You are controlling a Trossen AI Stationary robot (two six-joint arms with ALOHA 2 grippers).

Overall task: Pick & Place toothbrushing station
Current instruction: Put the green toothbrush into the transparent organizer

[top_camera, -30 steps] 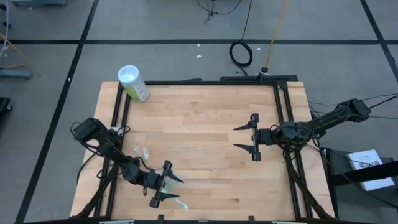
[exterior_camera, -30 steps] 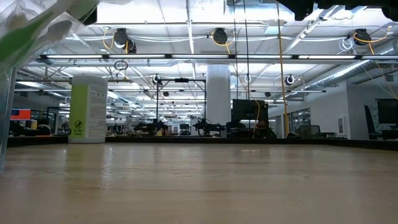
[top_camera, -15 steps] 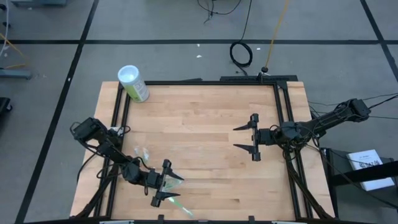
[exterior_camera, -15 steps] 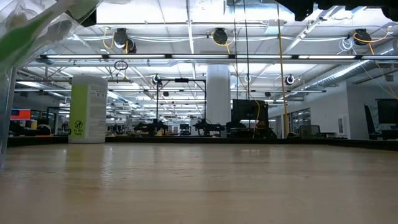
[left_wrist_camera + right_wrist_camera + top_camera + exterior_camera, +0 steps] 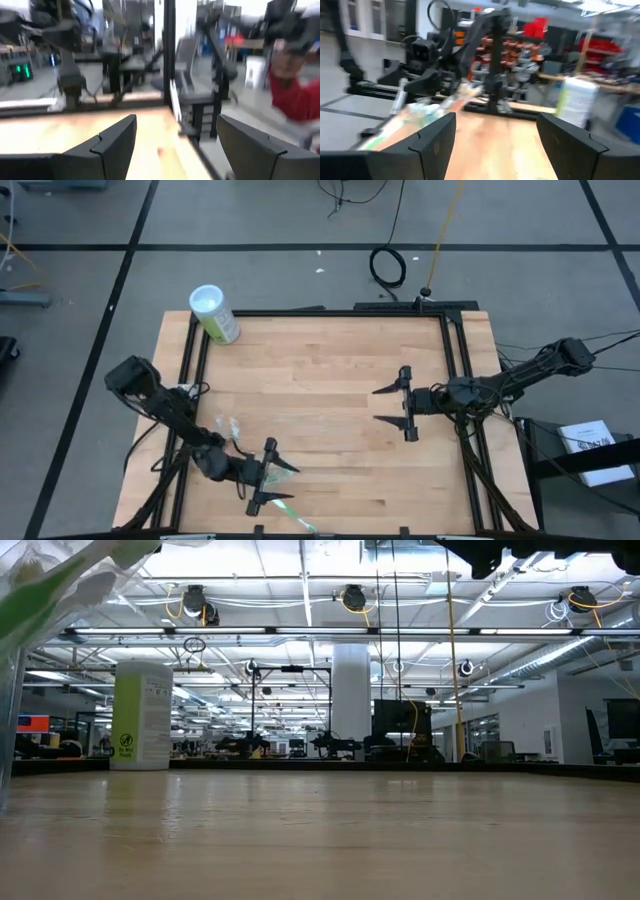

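Overall, a wooden table [image 5: 330, 400] framed by black rails is seen from above, standing on a grey floor crossed by dark tape lines. In the low view its surface [image 5: 320, 840] runs level toward a large hall with ceiling lights.

The left arm [image 5: 160, 405] is extended along the table's left side toward the near edge. The left gripper [image 5: 281, 484] is held over the near-left part of the table, fingers spread apart and nothing gripped between them; in the left wrist view the two dark fingers [image 5: 112, 145] stand wide with only bare wood between. A person in a red top [image 5: 295, 95] is noted beyond the table in that view, blurred.

The right arm [image 5: 520, 375] reaches in from the right side. The right gripper [image 5: 384, 405] is held above the right-centre of the table, likewise spread and holding nothing.

A large green canister [image 5: 214, 314] with a white lid stands at the far-left corner, well apart from both grippers.

The toothbrushing station [image 5: 232, 428] is recorded as a large clear holder with green and white brushes sticking out of it, standing on the near-left part of the table under the left arm and gripper. The greenish item [image 5: 290, 512] toward the near edge is one of its toothbrushes, sticking out from under the left gripper; its details cannot be made out.
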